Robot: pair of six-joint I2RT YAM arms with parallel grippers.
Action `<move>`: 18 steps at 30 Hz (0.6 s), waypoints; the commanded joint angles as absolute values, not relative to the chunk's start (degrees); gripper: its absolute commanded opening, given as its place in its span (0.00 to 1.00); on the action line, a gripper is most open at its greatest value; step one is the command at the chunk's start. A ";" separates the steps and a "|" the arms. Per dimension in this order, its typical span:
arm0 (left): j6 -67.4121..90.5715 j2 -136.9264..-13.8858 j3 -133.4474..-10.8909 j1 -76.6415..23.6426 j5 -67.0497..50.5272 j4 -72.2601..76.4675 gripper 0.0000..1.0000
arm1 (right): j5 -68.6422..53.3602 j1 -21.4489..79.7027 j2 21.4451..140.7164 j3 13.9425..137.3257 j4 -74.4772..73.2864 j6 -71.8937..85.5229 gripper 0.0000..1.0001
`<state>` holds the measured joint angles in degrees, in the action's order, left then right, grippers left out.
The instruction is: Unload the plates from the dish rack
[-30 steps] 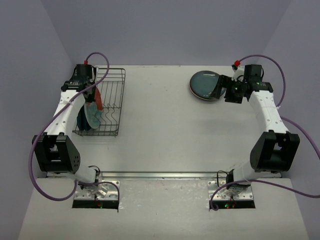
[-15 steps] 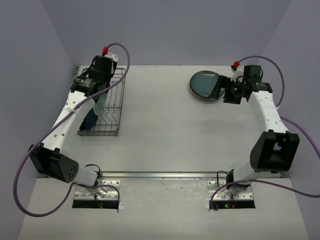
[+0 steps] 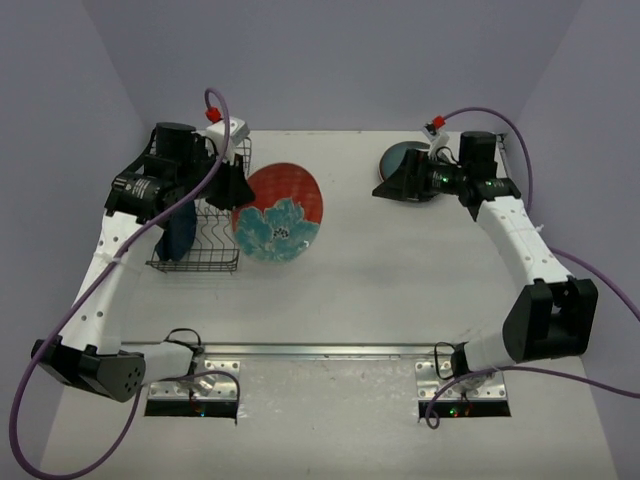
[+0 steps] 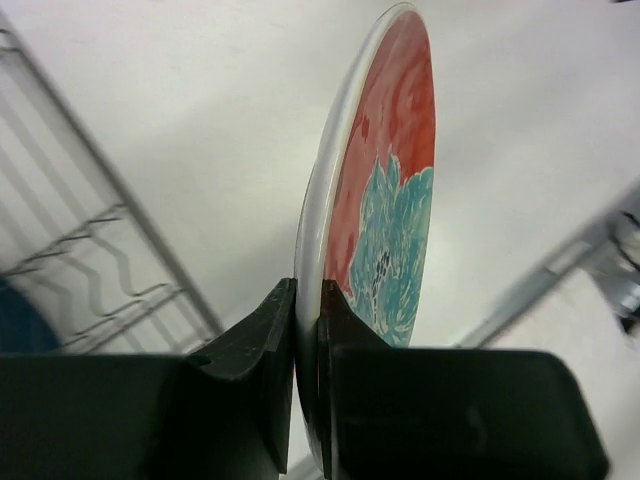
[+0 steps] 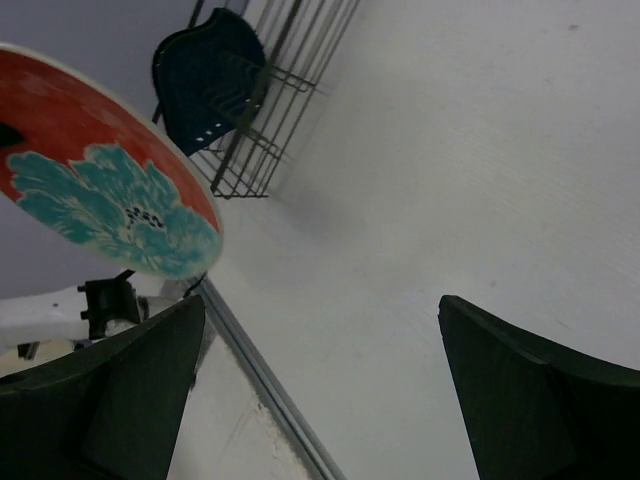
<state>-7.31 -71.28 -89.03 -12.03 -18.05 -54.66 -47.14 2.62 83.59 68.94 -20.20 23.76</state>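
White tabletop (image 3: 380,290), lilac walls. The left gripper (image 4: 308,300) pinches the rim of a round red plate with a teal-blue flower (image 3: 278,212), held tilted just right of the dark wire dish rack (image 3: 195,268) (a dark blue wavy-edged plate (image 3: 178,232) stands inside). The right gripper (image 5: 320,300), spread wide, hangs by a round dark teal plate (image 3: 402,158) far right.

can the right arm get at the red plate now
Probably yes: the right end effector is open, facing the red plate, which the left end effector holds clear of the dish rack.
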 commanded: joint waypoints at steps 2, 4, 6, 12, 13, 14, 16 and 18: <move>0.23 -68.01 -85.70 -6.58 -45.14 -44.39 0.00 | -54.69 11.39 79.47 65.89 -5.08 29.42 0.99; 3.17 -68.02 -84.60 -5.57 -48.62 -42.71 0.00 | -54.76 14.36 79.70 65.82 -4.57 29.71 0.99; 3.92 -68.19 -84.06 -5.28 -51.83 -41.96 0.00 | -54.43 16.31 80.73 66.07 -4.65 29.78 0.99; 4.67 -69.28 -82.69 -4.92 -55.59 -40.68 0.00 | -53.65 22.98 84.13 67.89 -7.55 27.28 0.82; 4.74 -69.42 -82.54 -4.92 -55.87 -40.53 0.00 | -53.29 23.99 84.92 68.18 -8.12 26.84 0.74; 4.75 -69.51 -82.53 -4.85 -55.97 -40.52 0.00 | -53.26 24.75 85.66 68.35 -8.25 26.81 0.69; 4.75 -69.61 -82.44 -4.70 -55.99 -40.52 0.00 | -53.35 25.29 86.42 68.47 -8.35 27.08 0.56; 4.75 -69.69 -82.36 -4.57 -56.15 -40.35 0.00 | -53.69 25.48 87.33 68.89 -8.35 27.75 0.49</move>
<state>1.84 -70.61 -81.32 -5.19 -48.52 -48.20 -52.99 24.97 86.32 66.26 -9.37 28.03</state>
